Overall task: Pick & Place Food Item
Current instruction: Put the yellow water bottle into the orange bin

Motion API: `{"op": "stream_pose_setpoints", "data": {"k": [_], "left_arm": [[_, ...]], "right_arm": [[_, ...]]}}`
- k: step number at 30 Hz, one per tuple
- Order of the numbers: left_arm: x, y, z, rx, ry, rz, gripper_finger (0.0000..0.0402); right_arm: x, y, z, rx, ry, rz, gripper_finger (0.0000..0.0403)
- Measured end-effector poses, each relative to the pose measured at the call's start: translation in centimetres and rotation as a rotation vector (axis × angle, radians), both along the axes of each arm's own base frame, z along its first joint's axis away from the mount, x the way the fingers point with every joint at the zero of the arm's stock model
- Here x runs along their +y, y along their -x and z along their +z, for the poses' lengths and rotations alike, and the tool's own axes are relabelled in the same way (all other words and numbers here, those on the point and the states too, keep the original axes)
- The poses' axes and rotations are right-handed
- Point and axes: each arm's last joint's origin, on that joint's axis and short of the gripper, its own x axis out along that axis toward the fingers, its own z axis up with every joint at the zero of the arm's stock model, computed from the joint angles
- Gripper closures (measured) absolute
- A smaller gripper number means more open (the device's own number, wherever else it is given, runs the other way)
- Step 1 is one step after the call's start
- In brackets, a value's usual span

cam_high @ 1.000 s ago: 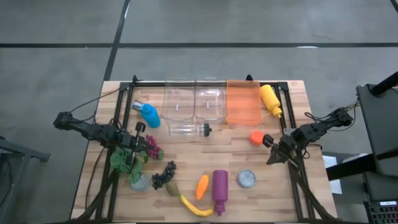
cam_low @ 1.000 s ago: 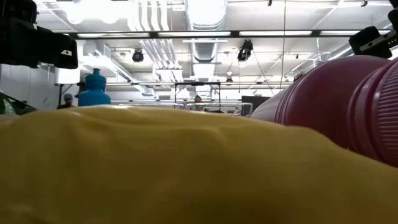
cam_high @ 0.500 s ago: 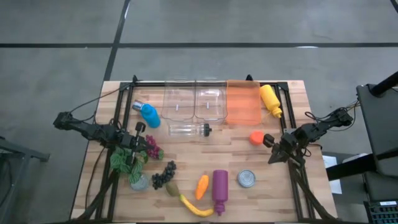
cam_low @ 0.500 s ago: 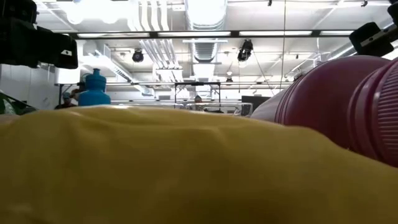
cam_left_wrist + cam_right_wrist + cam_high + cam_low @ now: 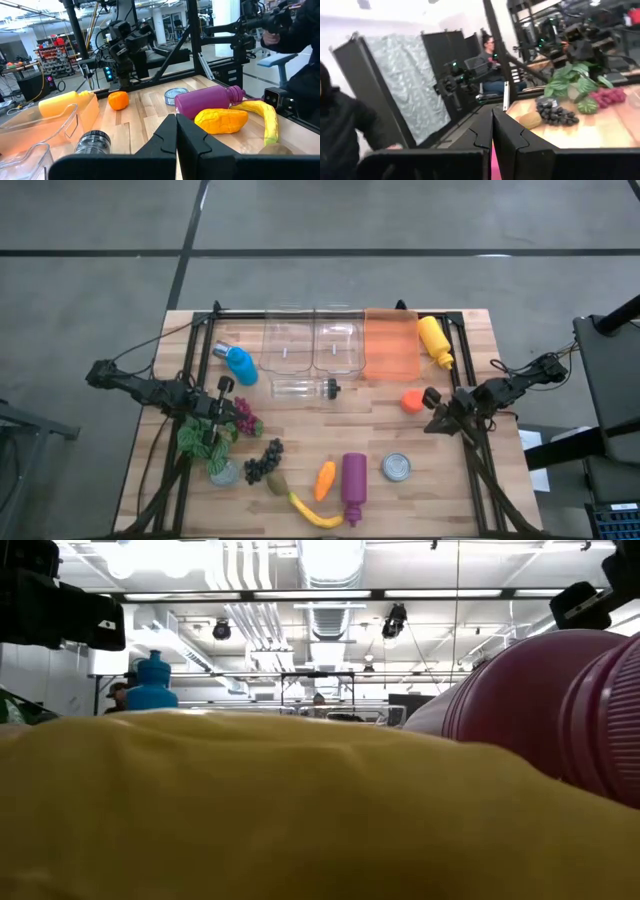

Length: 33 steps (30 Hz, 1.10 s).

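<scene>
At the near edge, around six o'clock on the table [image 5: 300,395], lie the yellow banana [image 5: 313,513], the orange carrot [image 5: 325,479], the purple bottle [image 5: 353,486], the tin can [image 5: 397,468] and the dark grapes [image 5: 263,461], and none of this food is picked up yet. The left gripper [image 5: 210,412] sits at nine o'clock and the right gripper [image 5: 437,418] at three o'clock, both pinched tight and holding nothing. Far back at twelve o'clock the clear bins [image 5: 310,343] and the orange bin [image 5: 391,344] look empty, so I think the whole job is still to do.
</scene>
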Motion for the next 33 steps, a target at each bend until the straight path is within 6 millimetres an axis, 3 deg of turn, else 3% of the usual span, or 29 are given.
{"op": "stream_pose_setpoints", "data": {"k": [4, 10, 19, 24, 33], "left_arm": [[0.0, 0.0, 0.0, 0.0, 0.0, 0.0, 0.04], [0.0, 0.0, 0.0, 0.001, 0.0, 0.0, 0.04], [0.0, 0.0, 0.0, 0.0, 0.0, 0.0, 0.04], [0.0, 0.0, 0.0, 0.001, 0.0, 0.0, 0.04], [0.0, 0.0, 0.0, 0.001, 0.0, 0.0, 0.04]], "right_arm": [[-0.1, 0.0, 0.3, 0.01, -0.01, -0.018, 0.0394], [-0.3, 0.4, 3.5, -0.027, 0.096, -0.052, 0.0394], [-0.8, 0.6, 8.4, 0.1, 0.131, -0.163, 0.0394], [-1.1, -0.2, 10.1, 0.216, 0.193, -0.369, 0.0394], [-1.0, -0.7, 13.5, 0.346, 0.148, -0.414, 0.0394]]}}
